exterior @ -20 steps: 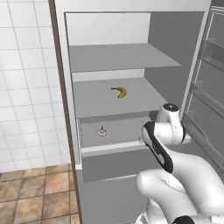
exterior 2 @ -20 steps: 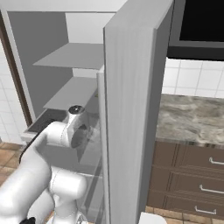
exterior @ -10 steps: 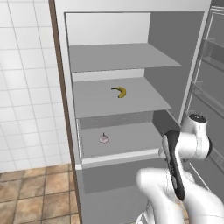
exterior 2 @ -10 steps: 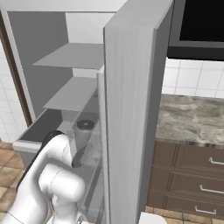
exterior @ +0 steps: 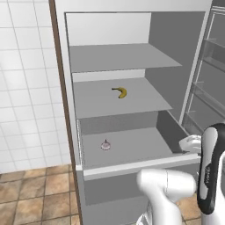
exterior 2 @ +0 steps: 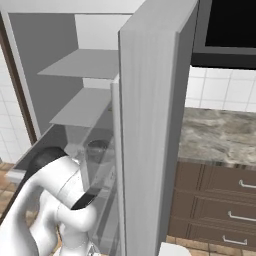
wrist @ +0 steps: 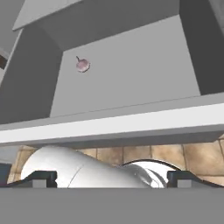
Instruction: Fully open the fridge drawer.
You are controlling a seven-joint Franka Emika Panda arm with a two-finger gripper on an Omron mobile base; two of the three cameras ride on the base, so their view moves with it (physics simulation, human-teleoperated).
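I work in a kitchen: open fridge (exterior: 132, 61), white wall tiles (exterior: 26, 88), stone tabletop (exterior 2: 220, 137) over brown drawers (exterior 2: 220, 200).

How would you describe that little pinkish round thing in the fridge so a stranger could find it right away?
Start at the open grey fridge beside the white tiled wall. Drop below its two flat grey shelves to the pulled-out grey fridge drawer with the white front strip. On its floor, toward the left, lies the small round pinkish item with a thin stem; unlike the curved yellow banana one shelf up, it is round, pale and alone in the drawer.

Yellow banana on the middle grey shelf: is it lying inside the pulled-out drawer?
No, the yellow banana lies on the shelf above the grey fridge drawer.
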